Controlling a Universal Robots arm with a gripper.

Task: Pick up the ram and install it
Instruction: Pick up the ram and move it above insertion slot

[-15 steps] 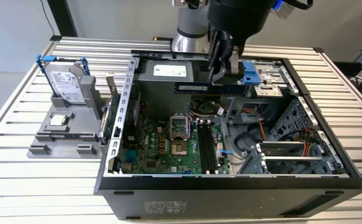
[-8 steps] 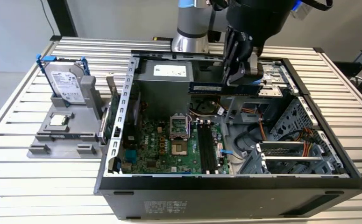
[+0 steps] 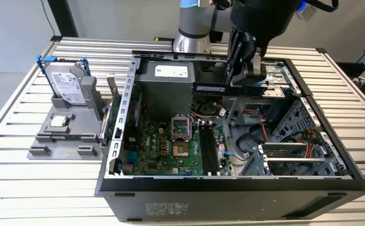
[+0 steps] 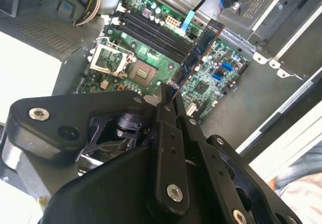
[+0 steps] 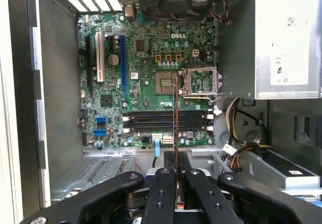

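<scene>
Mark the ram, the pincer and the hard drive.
ram (image 3: 210, 88), exterior view, free end of the stick.
pincer (image 5: 176, 158), first wrist view, midway between its fingertips, shut on the ram.
hard drive (image 3: 66, 84), exterior view, middle of its silver face.

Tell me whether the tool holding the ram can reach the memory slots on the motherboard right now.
Probably yes. The case is open on top, the tool holds the ram above the motherboard, and no cable or bracket crosses the memory slots.
</scene>
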